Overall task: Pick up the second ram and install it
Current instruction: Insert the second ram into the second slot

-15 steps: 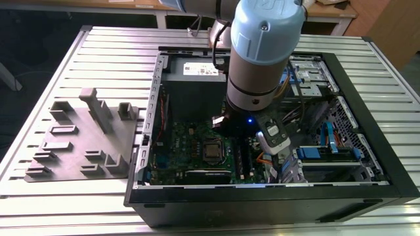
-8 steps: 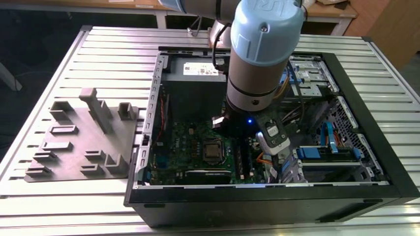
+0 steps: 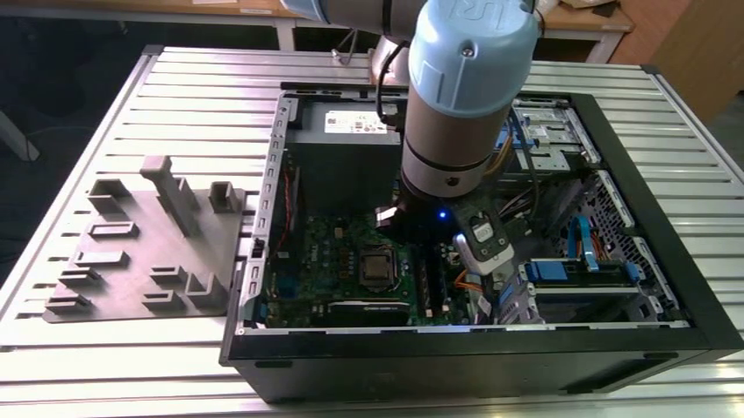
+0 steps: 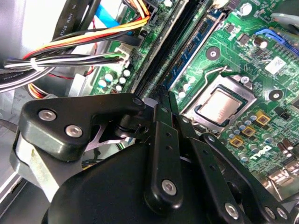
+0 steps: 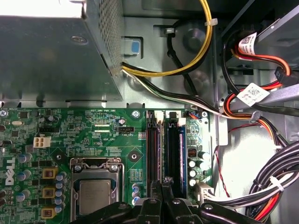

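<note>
Here we have our gripper at lower centre of the first wrist view, fingers closed together, bearing on the second ram to seat it in its slot.

Second ram: blue-green stick, seated upright in slot.

A table of pale ribbed metal slats is seen in the exterior view. An open black computer case is laid flat on it. Just beside the case, toward the exterior view's left, a grey holder tray with upright blocks is set.
</note>
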`<state>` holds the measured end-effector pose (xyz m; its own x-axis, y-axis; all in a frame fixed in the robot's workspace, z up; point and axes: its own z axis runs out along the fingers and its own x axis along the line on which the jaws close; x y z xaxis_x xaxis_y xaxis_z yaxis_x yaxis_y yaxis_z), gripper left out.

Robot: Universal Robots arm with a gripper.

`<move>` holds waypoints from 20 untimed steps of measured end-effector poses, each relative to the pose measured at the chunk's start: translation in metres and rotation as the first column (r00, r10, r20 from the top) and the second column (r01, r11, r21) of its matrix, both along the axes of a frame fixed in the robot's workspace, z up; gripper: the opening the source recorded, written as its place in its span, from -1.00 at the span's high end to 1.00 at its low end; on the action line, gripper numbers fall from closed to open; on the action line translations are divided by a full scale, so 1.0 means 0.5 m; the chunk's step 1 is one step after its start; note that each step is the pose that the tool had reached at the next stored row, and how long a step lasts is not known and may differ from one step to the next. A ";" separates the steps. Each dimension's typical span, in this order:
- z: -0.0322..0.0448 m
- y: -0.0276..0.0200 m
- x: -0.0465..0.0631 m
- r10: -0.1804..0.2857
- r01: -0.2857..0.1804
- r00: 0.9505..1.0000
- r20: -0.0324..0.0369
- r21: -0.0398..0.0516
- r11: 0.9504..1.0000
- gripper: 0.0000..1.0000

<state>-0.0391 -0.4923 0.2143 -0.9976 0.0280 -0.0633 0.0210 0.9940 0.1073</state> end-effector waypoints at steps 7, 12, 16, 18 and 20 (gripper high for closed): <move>-0.001 0.0001 0.000 0.000 0.000 1.000 0.000 0.000 1.000 0.82; -0.001 0.0001 0.000 0.000 0.000 1.000 0.000 0.000 1.000 0.55; 0.003 -0.0001 0.000 0.000 0.000 1.000 0.000 0.000 1.000 0.55; 0.015 0.0001 0.000 0.000 0.000 1.000 0.000 0.000 1.000 0.55; 0.030 0.0001 0.000 0.000 0.000 1.000 0.000 0.000 1.000 0.55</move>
